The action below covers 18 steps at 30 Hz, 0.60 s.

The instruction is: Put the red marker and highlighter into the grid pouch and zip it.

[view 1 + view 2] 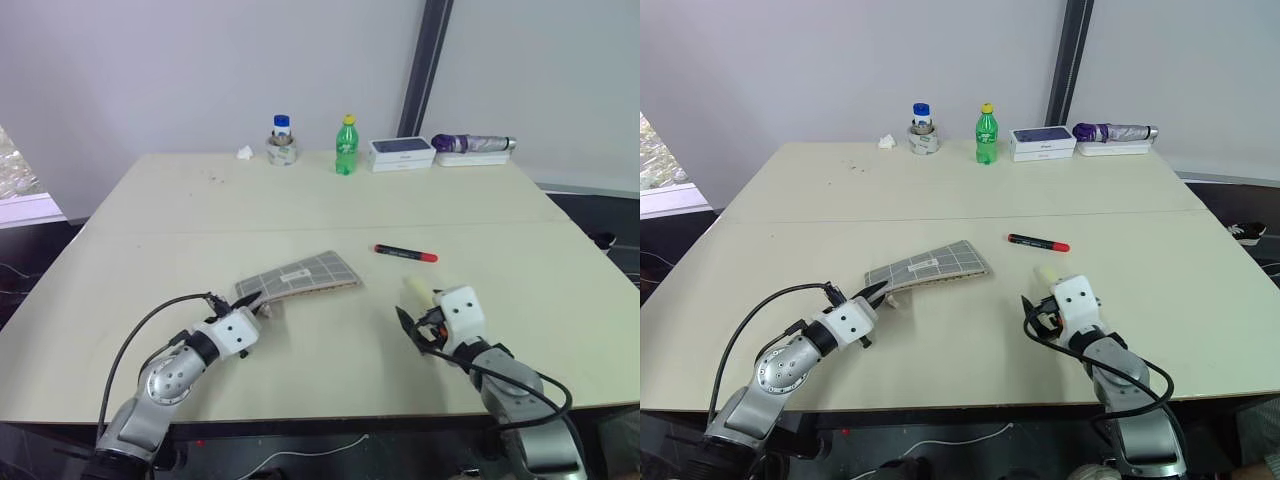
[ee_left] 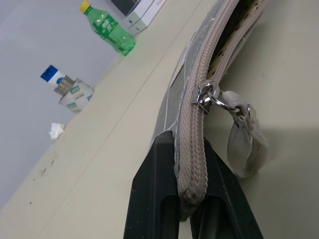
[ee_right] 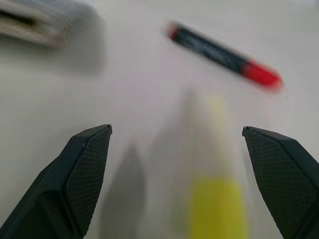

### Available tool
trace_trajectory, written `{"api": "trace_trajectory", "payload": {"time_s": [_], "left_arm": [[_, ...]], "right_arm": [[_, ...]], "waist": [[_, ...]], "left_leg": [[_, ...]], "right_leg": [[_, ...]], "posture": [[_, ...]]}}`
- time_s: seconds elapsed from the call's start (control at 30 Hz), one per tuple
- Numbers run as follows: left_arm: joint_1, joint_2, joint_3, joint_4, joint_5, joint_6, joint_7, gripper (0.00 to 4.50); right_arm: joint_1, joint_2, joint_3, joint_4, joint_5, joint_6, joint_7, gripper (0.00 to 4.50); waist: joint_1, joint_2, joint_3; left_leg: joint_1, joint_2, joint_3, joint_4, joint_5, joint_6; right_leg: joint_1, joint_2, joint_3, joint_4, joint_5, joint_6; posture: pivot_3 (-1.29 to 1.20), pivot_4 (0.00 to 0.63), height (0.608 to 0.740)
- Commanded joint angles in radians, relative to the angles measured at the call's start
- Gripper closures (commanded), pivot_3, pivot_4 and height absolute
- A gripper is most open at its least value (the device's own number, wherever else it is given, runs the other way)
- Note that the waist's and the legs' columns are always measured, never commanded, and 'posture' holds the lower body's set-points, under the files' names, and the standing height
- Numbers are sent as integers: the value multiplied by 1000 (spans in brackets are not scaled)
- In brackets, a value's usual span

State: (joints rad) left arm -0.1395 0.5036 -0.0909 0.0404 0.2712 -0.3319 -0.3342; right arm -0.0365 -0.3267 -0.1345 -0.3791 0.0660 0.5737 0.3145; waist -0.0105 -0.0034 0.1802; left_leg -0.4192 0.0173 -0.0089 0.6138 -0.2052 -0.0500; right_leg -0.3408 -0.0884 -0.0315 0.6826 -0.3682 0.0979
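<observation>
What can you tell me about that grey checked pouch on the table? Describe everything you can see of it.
The grid pouch is a flat, rectangular grey fabric case crossed by white lines, with a small white label. It lies on the table, its near corner pinched between the shut fingers of the left claw. Along its edge runs a beige zipper with a silver slider and a pale loop pull. Beyond the slider the zipper gapes open. The red marker lies apart from it.

A pale beige table (image 1: 300, 200) stands before plain light-grey walls (image 1: 180, 70), with a dark vertical post (image 1: 425, 65) between the wall panels. Along the table's far edge sit a green bottle (image 1: 346, 146), a white box (image 1: 400, 153) and a folded purple umbrella (image 1: 470, 144). The floor (image 1: 600, 215) at the right is dark.
</observation>
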Motion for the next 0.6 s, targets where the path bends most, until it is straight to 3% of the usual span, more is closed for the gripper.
{"api": "trace_trajectory", "payload": {"time_s": [0.03, 0.13, 0.2, 0.27, 0.4, 0.6], "left_arm": [[-23, 7, 13, -9, -14, -10, -1, 4500], [-29, 4, 6, -1, -8, -14, 1, 4500], [-33, 0, 3, -1, -6, -14, 3, 4500], [-36, -4, 2, 1, -5, -14, 6, 4500], [-37, -8, 6, 0, -14, -9, 5, 4500], [-55, -8, 8, 22, -19, -8, 2, 4500]], "right_arm": [[-14, -15, -51, -2, 47, 87, 0, 140], [-23, -31, -66, 27, 59, 126, 2, 140], [-24, -35, -64, 29, 80, 175, 10, 683], [-18, -41, -47, 22, 93, 198, 19, 1435], [-43, -72, -8, -28, 102, 122, 66, 3546], [-26, -154, 83, -64, 106, -86, 219, 3568]], "waist": [[0, 0, 0], [-1, 0, 0], [-1, 0, 0], [-1, 0, 0], [1, -1, -1], [-2, -1, 0]], "left_leg": [[0, 0, 0, 0, 0, 0], [0, 0, 0, 0, 0, 0], [0, 0, 0, 0, 0, 0], [0, 0, 0, 0, 0, 0], [0, 0, 0, 1, 0, 1], [0, 0, 0, 0, 0, 1]], "right_leg": [[0, 0, 0, 0, 0, 0], [0, 0, 0, 0, 0, 0], [0, 0, 0, 0, 0, 0], [0, 0, 0, 0, 0, 0], [1, 0, 0, 0, 0, 0], [0, 0, 0, 0, 0, 0]], "posture": [[0, 150, 740], [0, 150, 740], [0, 150, 740], [0, 150, 740], [0, 150, 740], [0, 150, 740]]}}
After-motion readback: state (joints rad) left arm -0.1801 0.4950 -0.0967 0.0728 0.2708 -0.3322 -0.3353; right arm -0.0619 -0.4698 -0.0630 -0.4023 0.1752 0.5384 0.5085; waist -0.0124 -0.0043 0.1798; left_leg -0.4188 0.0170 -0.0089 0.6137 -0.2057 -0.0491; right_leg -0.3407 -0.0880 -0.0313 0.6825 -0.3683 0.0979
